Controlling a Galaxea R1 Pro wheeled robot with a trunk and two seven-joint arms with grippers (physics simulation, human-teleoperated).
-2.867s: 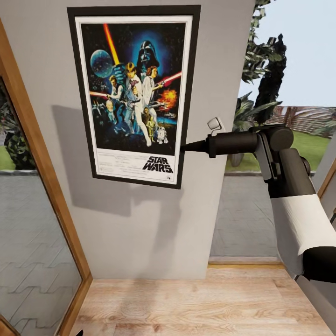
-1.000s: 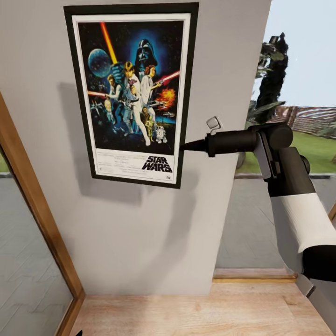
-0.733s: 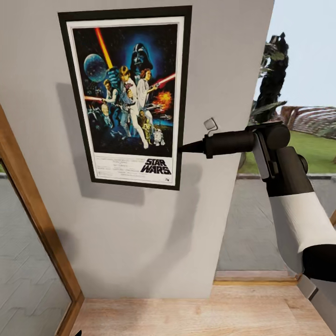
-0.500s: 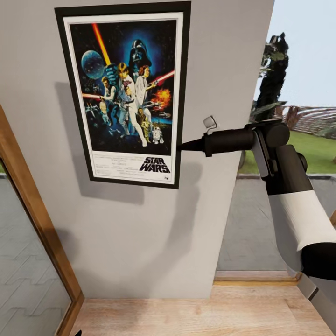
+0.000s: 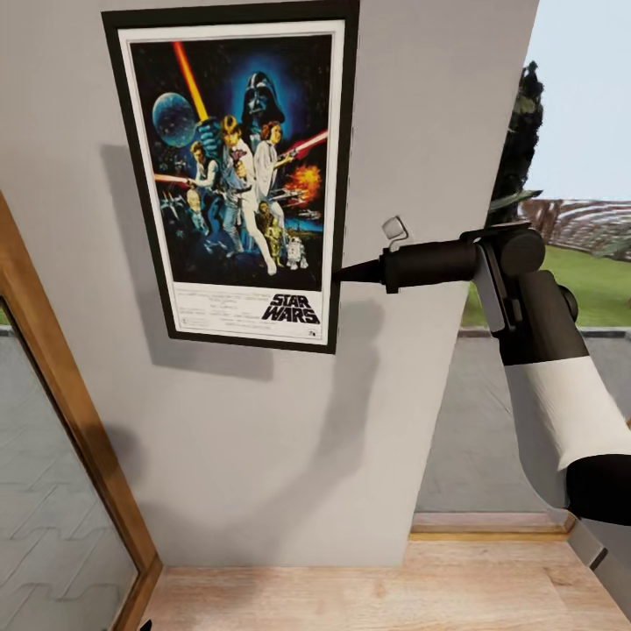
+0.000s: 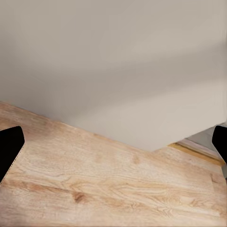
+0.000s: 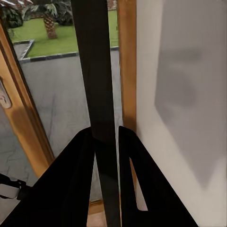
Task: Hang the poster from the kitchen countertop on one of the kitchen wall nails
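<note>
My right gripper (image 5: 343, 273) is clamped on the poster's (image 5: 241, 171) right edge, low down, level with the bottom of the dark artwork. In the right wrist view the frame's black edge (image 7: 97, 94) runs straight between my two fingers (image 7: 66, 189), which press it from both sides.

The poster is held out in front of the grey wall (image 5: 289, 438), with a gap behind it, upright with a slight tilt, its top edge at the upper limit of the head view. Its shadow falls on the wall to the left and below. It does not hang from a nail; none is visible.

My right arm (image 5: 543, 350) reaches in from the right, forearm level, wrist pointing left at the frame.

My left gripper (image 6: 113, 142) is spread wide, nothing between the fingertips (image 6: 9, 146). It faces the wooden floor (image 6: 104, 179) and the foot of the wall (image 6: 113, 61).

Left of the wall, a wood-framed glazed panel (image 5: 53, 386). To the right, a paved yard and lawn (image 5: 596, 280) outside.
</note>
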